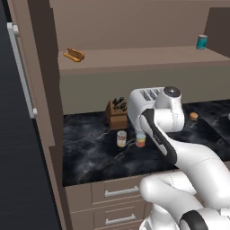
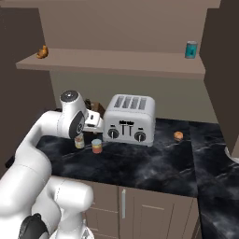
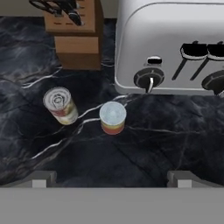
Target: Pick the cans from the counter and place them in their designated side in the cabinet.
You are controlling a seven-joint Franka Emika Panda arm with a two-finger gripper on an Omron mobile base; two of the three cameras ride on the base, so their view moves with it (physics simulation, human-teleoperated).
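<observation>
Two cans stand on the black marble counter [image 3: 166,144] in front of the toaster. The cream-yellow can with the red band [image 3: 60,105] [image 1: 121,138] [image 2: 80,141] is on the left. The shorter red-orange can with the pale top [image 3: 113,117] [image 1: 141,140] [image 2: 97,146] is just right of it, a small gap between them. My gripper [image 3: 113,179] hovers above them, open and holding nothing, with the short can roughly in line between its fingertips. Higher up, the brown cabinet's wide shelf board [image 1: 134,58] [image 2: 116,61] runs across the wall.
A silver toaster [image 2: 130,120] [image 3: 175,43] stands close behind the cans, a knife block [image 1: 117,114] [image 3: 76,37] to its left. On the shelf are a teal can [image 1: 202,42] [image 2: 191,49] at the right and a pastry [image 1: 74,55] [image 2: 42,52] at the left. A small orange item [image 2: 178,136] lies right of the toaster.
</observation>
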